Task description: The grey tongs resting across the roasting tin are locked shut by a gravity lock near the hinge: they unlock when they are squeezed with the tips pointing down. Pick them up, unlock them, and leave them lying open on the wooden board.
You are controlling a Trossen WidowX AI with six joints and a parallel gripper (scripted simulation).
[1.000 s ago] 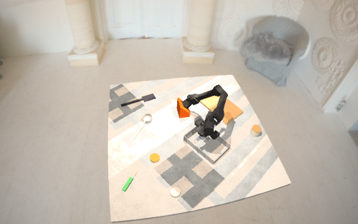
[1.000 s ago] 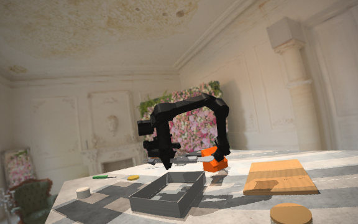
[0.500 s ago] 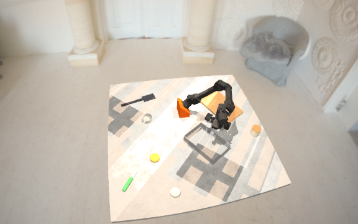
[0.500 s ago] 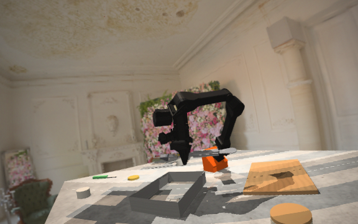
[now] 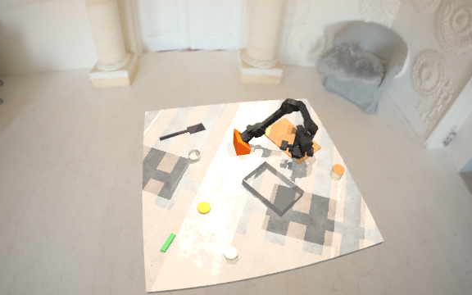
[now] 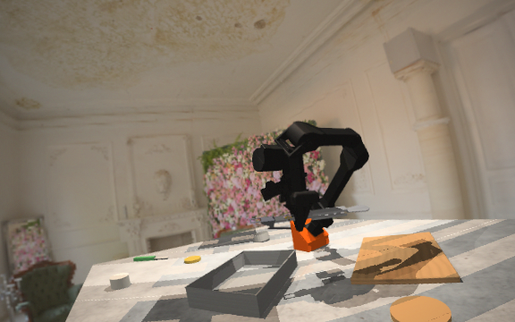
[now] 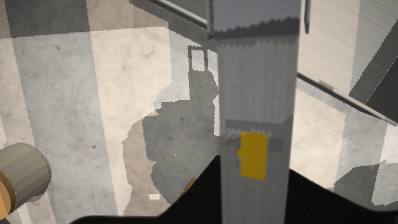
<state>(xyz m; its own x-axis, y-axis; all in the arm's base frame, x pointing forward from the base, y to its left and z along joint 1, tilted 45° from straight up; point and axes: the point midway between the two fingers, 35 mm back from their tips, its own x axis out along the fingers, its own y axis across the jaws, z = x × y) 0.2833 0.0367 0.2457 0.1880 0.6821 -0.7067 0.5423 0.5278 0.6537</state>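
My gripper (image 6: 303, 225) (image 7: 240, 162) points down and is shut on the grey tongs (image 6: 349, 210) (image 7: 257, 90), holding them in the air. They lie nearly level across the fingers in the exterior view; a yellow patch shows on them in the wrist view. Whether they are locked cannot be told. The arm hides most of them in the top view, where it covers the near right part of the wooden board (image 5: 279, 128) (image 6: 374, 248). The dark grey roasting tin (image 5: 262, 199) (image 6: 226, 302) stands on the table, apart from the tongs.
An orange-topped cylinder (image 5: 337, 172) (image 6: 420, 309) (image 7: 25, 170) stands beyond the board's right corner. An orange block (image 5: 241, 147) (image 6: 308, 239) is at the arm's base. A dark spatula (image 5: 196, 129), a yellow disc (image 5: 204, 207), a green bar (image 5: 168, 242) and a white cylinder (image 5: 231, 253) lie farther left.
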